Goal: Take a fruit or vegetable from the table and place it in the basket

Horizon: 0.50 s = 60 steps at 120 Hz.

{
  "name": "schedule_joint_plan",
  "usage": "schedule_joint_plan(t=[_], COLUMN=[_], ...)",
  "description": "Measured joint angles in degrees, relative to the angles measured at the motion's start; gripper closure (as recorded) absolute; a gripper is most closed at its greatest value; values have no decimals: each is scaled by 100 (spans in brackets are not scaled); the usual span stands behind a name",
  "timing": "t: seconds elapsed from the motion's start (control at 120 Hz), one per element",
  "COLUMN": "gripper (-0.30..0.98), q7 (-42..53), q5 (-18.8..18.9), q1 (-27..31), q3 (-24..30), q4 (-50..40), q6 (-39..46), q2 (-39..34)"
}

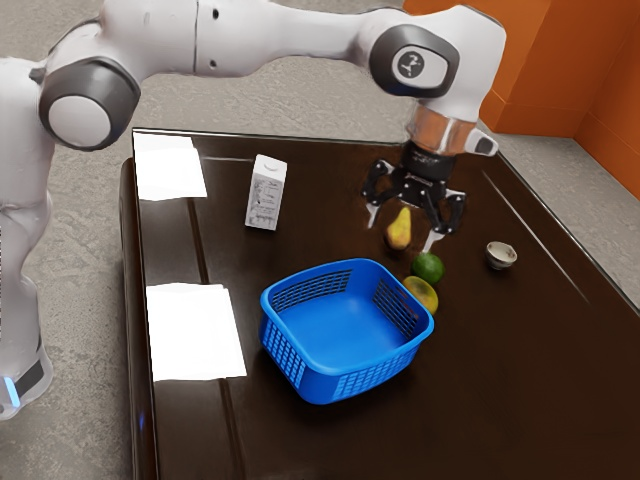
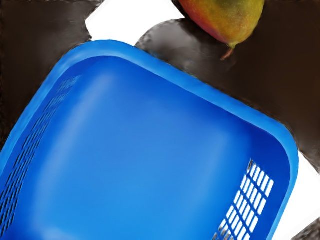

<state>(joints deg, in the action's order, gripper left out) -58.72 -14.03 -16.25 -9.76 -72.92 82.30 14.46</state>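
Pear (image 1: 399,233), smooth and fat at one end, outside the basket (image 1: 318,386).
The black gripper's (image 1: 402,228) two fingers are spread apart, with the pear between them in the exterior view. Its skin is red, yellow and green, with a little brown stem. The blue basket has round corners and sides full of holes. A round green lime (image 1: 428,266) sits near it.

Gotta say, the arm (image 1: 285,38) is slick: white shell, dark grey joint rings (image 1: 118,85), logo badge (image 1: 411,65) above the black two-finger gripper (image 1: 402,236), blue light strip (image 1: 12,391) well apart from it.
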Motion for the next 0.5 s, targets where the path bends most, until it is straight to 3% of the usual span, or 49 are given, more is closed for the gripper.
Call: schedule_joint_plan(t=[0.183, 0.3, 0.5], gripper=[0, 0, 0], q7=[-276, -384, -521], q5=[-47, 59, 83], q1=[1023, 1170, 1161], q3=[-10, -5, 220], q4=[97, 145, 776], q6=[72, 273, 1155], q2=[326, 533, 1524])
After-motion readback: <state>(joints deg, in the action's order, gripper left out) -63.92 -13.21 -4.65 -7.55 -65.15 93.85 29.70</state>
